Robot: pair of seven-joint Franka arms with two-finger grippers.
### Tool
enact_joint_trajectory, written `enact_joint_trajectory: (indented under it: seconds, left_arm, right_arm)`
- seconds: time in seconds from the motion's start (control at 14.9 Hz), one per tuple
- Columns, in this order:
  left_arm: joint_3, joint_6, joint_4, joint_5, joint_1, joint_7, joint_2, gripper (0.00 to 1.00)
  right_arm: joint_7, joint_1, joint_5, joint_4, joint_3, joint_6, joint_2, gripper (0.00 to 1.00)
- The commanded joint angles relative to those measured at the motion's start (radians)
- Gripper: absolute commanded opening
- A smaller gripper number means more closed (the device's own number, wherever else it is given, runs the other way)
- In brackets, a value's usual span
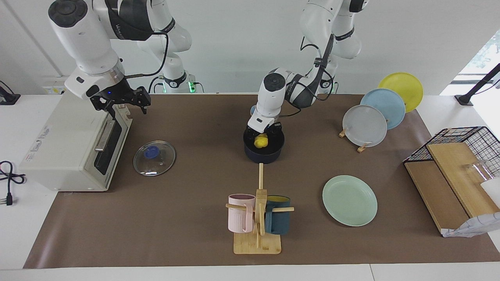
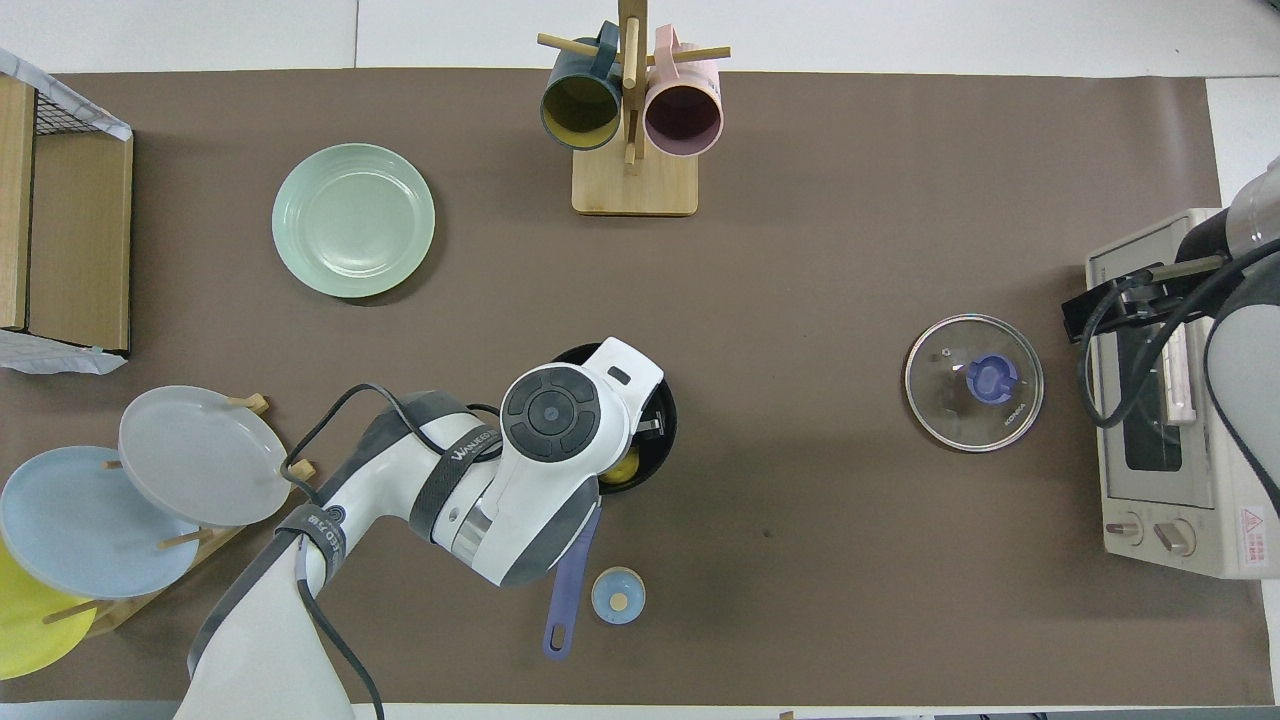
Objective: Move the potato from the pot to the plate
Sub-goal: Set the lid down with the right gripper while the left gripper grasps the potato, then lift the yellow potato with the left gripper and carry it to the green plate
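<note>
Now my left gripper (image 1: 262, 137) is down in the pot (image 1: 264, 150), fingers starting to close around the potato (image 1: 261, 142); it looks light, firm and smooth, so I'd squeeze its broad middle.

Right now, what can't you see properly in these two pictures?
- Overhead view: most of the potato and part of the pot are hidden by the left arm's wrist.
- Either view: whether the left claw is actually squeezing the potato; its fingers are sunk in the pot.
- Overhead view: the yellow plate is cut off by the picture's edge.
- Facing view: the pot's handle is hidden by the pot and arm.
</note>
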Motion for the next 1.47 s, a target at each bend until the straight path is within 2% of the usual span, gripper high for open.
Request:
enact_joint_trajectory:
  seconds: [0.0, 0.07, 0.13, 0.47, 0.67, 0.8, 1.01, 1.21, 1.41]
  left_arm:
    - [0.017, 0.027, -0.024, -0.018, -0.011, 0.001, -0.007, 0.24]
    - [0.017, 0.024, -0.023, -0.018, -0.008, 0.001, -0.005, 0.03]
    - [0.017, 0.024, -0.021, -0.018, -0.006, 0.002, -0.005, 0.0]
    - [0.017, -0.018, 0.003, -0.021, 0.021, -0.002, -0.024, 0.0]
    - [0.02, -0.224, 0.135, -0.027, 0.041, -0.007, -0.056, 0.0]
    - [0.018, -0.367, 0.23, -0.043, 0.112, 0.005, -0.082, 0.0]
    - [0.028, -0.522, 0.428, -0.043, 0.21, 0.076, -0.062, 0.0]
    - [0.028, -0.639, 0.613, -0.037, 0.395, 0.278, 0.027, 0.0]
    - [0.026, -0.621, 0.724, -0.034, 0.544, 0.461, 0.131, 0.0]
  right_arm:
    - [0.014, 0.007, 0.008, -0.019, -0.008, -0.004, -0.027, 1.0]
    - [0.015, 0.01, 0.006, -0.021, -0.008, -0.009, -0.031, 1.0]
    - [0.015, 0.01, 0.008, -0.021, -0.01, -0.009, -0.031, 1.0]
    - [0.014, 0.004, 0.005, -0.016, -0.01, 0.0, -0.021, 1.0]
    - [0.032, -0.01, 0.005, -0.016, -0.01, 0.0, -0.021, 1.0]
    - [0.043, -0.029, 0.005, -0.016, -0.01, 0.006, -0.021, 1.0]
    - [0.043, -0.021, 0.003, -0.013, -0.007, 0.006, -0.021, 1.0]
    - [0.041, -0.024, 0.009, -0.009, -0.005, 0.008, -0.024, 1.0]
    - [0.043, -0.03, 0.013, -0.007, -0.008, 0.006, -0.024, 1.0]
